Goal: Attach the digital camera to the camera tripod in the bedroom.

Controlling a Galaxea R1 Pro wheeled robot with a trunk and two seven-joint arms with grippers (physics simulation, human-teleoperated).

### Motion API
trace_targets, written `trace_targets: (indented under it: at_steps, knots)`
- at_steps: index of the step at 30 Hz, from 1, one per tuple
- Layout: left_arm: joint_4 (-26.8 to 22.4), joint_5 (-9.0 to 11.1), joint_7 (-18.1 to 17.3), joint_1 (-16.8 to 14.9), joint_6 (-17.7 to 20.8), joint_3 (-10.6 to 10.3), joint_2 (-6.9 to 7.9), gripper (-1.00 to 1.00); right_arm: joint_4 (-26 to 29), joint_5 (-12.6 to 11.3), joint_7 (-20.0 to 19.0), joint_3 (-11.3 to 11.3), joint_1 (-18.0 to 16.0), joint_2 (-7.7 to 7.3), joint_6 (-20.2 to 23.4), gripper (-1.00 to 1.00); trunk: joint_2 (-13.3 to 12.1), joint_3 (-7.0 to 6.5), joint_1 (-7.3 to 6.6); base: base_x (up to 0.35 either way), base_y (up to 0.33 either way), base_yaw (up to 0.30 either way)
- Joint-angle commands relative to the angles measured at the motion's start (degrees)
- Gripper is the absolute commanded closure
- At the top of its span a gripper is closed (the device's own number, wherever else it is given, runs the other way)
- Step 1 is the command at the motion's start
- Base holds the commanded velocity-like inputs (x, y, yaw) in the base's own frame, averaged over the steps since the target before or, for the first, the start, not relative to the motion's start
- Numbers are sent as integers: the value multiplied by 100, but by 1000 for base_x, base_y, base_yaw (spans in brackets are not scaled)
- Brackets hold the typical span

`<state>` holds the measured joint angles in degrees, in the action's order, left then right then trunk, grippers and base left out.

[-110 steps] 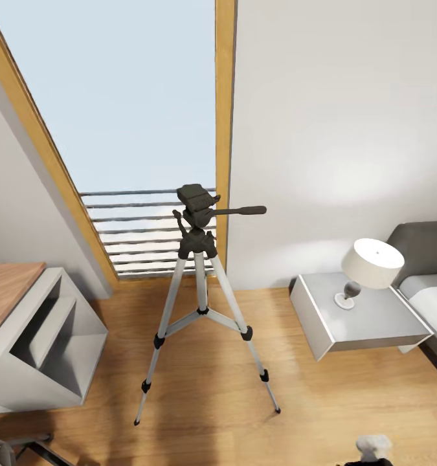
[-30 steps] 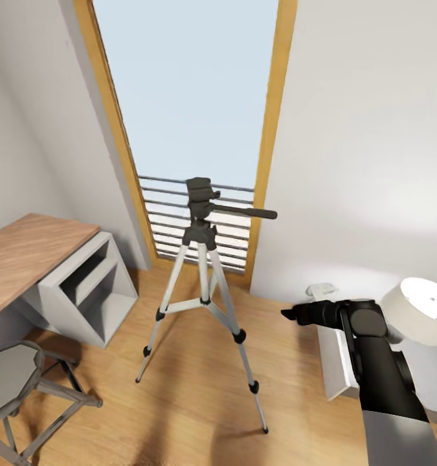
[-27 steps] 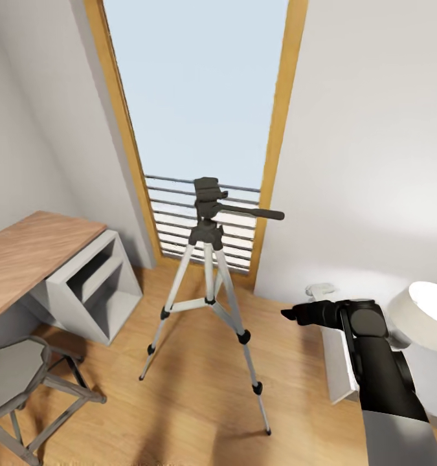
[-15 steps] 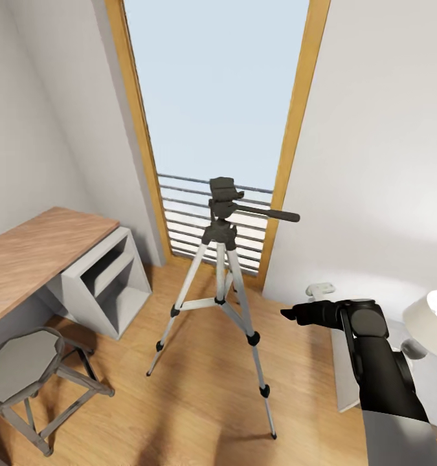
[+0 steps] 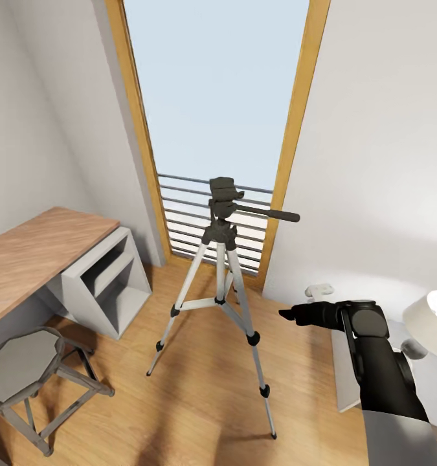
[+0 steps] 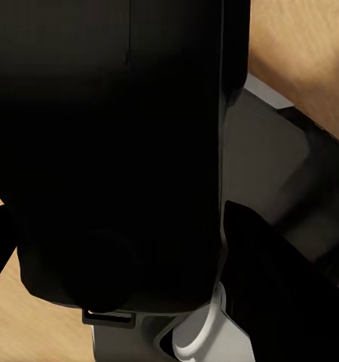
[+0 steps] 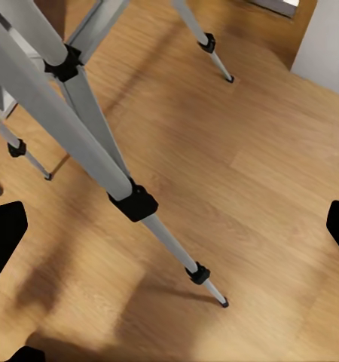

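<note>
The camera tripod (image 5: 223,272) stands on the floor (image 5: 199,401) in front of the window (image 5: 218,97), its 3 legs spread. To its left, the counter (image 5: 37,252) runs along the wall, with a stool (image 5: 24,369) before it. To its right, the right end effector (image 5: 289,315) hangs above the floor, apart from the tripod, with the bedside table (image 5: 347,375) and lamp (image 5: 432,317) behind it.

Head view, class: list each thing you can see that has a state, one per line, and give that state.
Silver-legged camera tripod with black head: upright, legs spread on the wood floor, head bare, no camera mounted.
Right pincer: raised beside the tripod, apart from it; open or shut cannot be told.
Grey octagonal-seat stool: upright beside the desk.
White lamp shade: upright, partly cut off.
</note>
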<state>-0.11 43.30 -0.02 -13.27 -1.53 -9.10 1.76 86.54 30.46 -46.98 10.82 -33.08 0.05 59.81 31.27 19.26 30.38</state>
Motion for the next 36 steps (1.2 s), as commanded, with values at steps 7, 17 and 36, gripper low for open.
trace_targets:
  at_steps: [7, 17, 36]
  knots:
    - [2, 38, -19, -2, -6, -48, 0, 100, 50, -3, -73, -36, -5, -2, 19, -100, 7, 8, 2, 0, 0, 0]
    - [2, 38, -29, -2, -5, -48, 0, 100, 71, -196, -670, -298, -6, 93, 19, -100, 7, 8, 2, 0, 0, 0]
    - [2, 38, -42, -4, -5, -48, 0, 100, 107, -386, -2007, -649, -5, 214, -619, -100, 7, 8, 2, 0, 0, 0]
